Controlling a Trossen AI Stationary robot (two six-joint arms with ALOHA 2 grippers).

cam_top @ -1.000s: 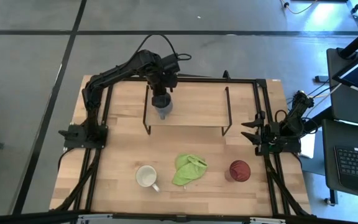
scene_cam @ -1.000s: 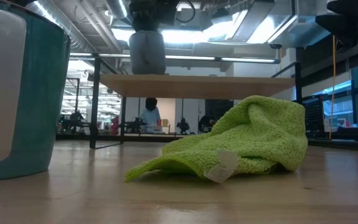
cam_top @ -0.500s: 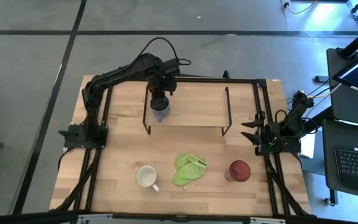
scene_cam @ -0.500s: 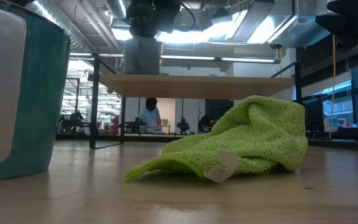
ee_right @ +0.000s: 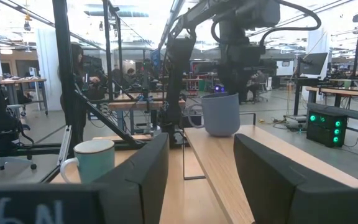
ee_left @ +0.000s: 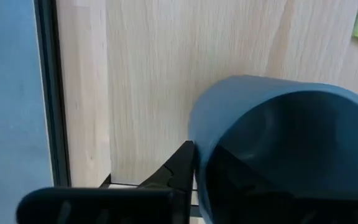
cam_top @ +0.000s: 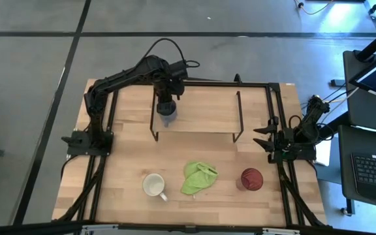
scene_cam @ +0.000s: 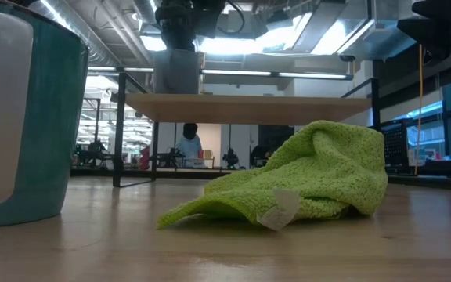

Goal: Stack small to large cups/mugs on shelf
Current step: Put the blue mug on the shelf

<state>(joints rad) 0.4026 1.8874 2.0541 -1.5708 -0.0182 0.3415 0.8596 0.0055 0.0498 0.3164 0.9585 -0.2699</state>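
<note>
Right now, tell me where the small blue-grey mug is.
The small blue-grey mug is on the light-wood shelf's left end in the high view, held by the left gripper.

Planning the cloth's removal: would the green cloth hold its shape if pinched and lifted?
Probably not. The cloth lies crumpled in soft folds, so it would likely droop. It looks light, and its terry-like pile should give fingers good grip.

small mug (cam_top: 168, 117) on shelf (cam_top: 207, 111) left end | table front: teal mug (cam_top: 153, 185), cloth (cam_top: 197, 177), tall cup (cam_top: 251, 179)
</note>
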